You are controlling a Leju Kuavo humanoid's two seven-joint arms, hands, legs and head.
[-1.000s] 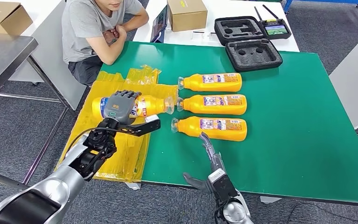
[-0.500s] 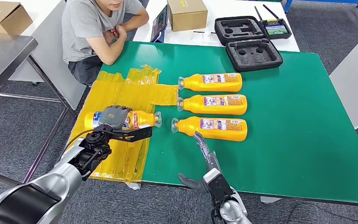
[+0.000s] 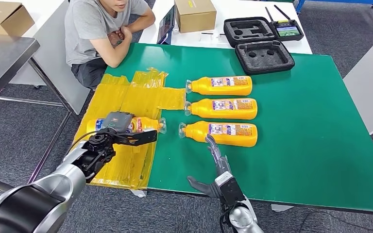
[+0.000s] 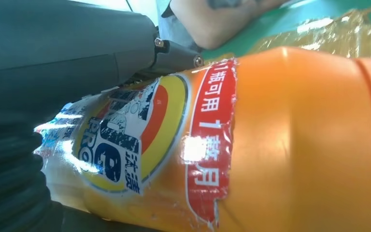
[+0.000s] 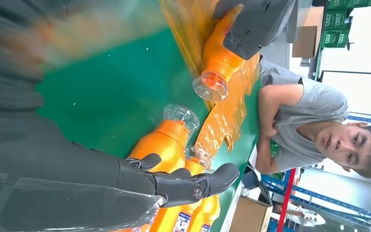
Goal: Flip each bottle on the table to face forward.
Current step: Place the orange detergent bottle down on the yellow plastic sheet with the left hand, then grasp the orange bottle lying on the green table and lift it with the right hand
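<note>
My left hand (image 3: 118,127) grips an orange bottle (image 3: 143,124) lying over the yellow plastic sheet (image 3: 126,97), its clear cap pointing right. Up close in the left wrist view the held bottle (image 4: 280,140) shows its red and blue label. Three more orange bottles lie in a row on the green table (image 3: 311,121): a far one (image 3: 219,85), a middle one (image 3: 222,108) and a near one (image 3: 218,133), caps to the left. My right hand (image 3: 217,167) hovers open at the table's front edge, fingers stretched toward the near bottle without touching it; its fingers (image 5: 183,186) show in the right wrist view.
A person (image 3: 102,29) sits at the table's far left corner, arms folded on its edge. An open black foam case (image 3: 263,56) and a controller (image 3: 287,30) lie at the back. A cardboard box (image 3: 194,14) stands on the white table behind.
My left hand has carried its bottle down onto the yellow sheet. My right hand has shifted only slightly.
</note>
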